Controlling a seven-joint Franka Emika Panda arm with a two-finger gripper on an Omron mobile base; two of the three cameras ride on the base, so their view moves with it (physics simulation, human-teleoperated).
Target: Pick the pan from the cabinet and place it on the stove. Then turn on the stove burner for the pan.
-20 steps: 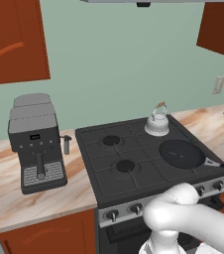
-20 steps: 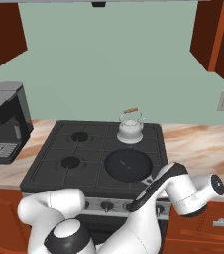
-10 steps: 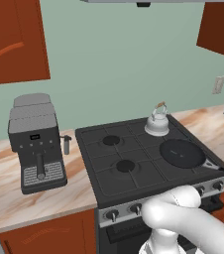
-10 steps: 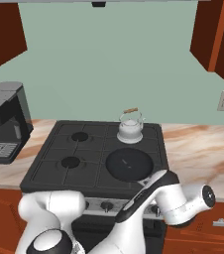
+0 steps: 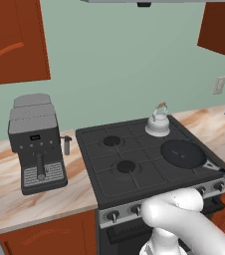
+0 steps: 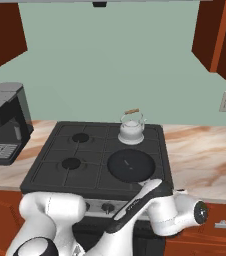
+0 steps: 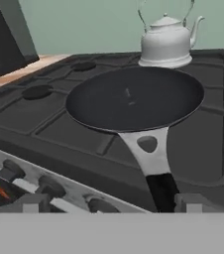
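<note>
The black pan [image 5: 182, 152] [image 6: 130, 165] [image 7: 134, 96] lies flat on the front right burner of the stove [image 5: 129, 182] [image 6: 60, 172]. Its long handle [image 7: 159, 186] points toward the stove's front edge. My gripper [image 7: 111, 203] is open and sits low in front of the stove, level with the handle's end. The handle runs down between the two fingertips [image 7: 30, 202], closer to the right one, and I see no grip on it. A reddish-brown wall cabinet [image 5: 15, 45] hangs at the upper left and another [image 6: 217, 35] at the upper right.
A white kettle [image 5: 158, 122] [image 6: 131, 127] [image 7: 166, 42] stands on the back right burner behind the pan. Dark knobs [image 5: 113, 215] [image 7: 49, 187] line the silver front panel. A grey coffee machine [image 5: 37, 142] [image 6: 2, 122] stands on the counter left of the stove.
My arm has drawn back and sunk lower in front of the stove, away from the pan. The pan has shifted slightly and the kettle has stayed put.
</note>
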